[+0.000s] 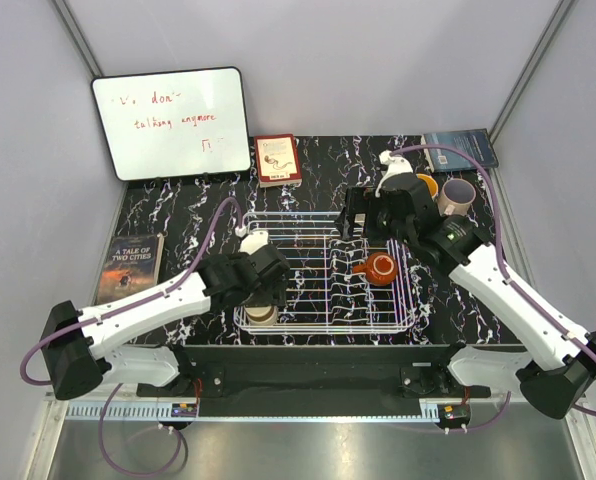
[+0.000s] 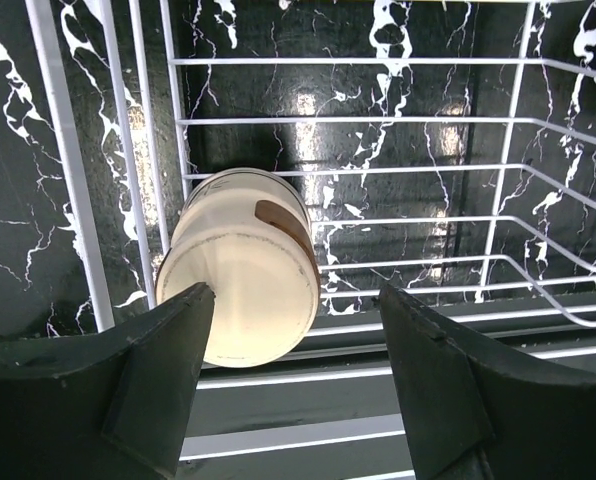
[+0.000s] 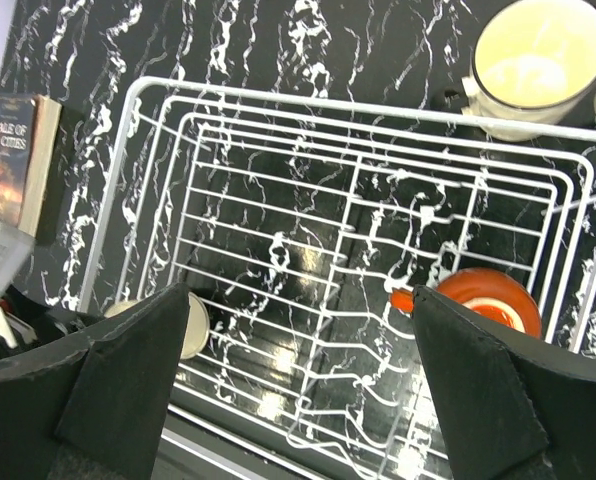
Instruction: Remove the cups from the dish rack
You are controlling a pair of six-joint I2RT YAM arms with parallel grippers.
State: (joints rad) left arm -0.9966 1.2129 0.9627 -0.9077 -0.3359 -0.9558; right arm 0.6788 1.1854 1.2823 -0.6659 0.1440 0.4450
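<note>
The white wire dish rack [image 1: 323, 322] sits mid-table. A cream cup [image 1: 261, 316] stands upside down in its near left corner, and the left wrist view shows that cream cup [image 2: 243, 280] with its brown handle. My left gripper [image 1: 263, 288] hovers over it, open; the left finger [image 2: 158, 390] overlaps the cup's rim and nothing is held between the jaws [image 2: 293, 375]. A squat reddish-brown cup [image 1: 380, 267] with a handle lies in the rack's right side [image 3: 488, 295]. My right gripper [image 1: 356, 218] is open above the rack's far edge [image 3: 298, 385]. A pinkish-beige cup [image 1: 456, 196] stands outside the rack.
A yellow cup [image 1: 428, 184] peeks out behind the right arm. A whiteboard [image 1: 171, 122] leans at the back left, with a red book [image 1: 277, 160] beside it. One book [image 1: 130, 266] lies left of the rack, and a blue book [image 1: 460, 150] lies at the back right.
</note>
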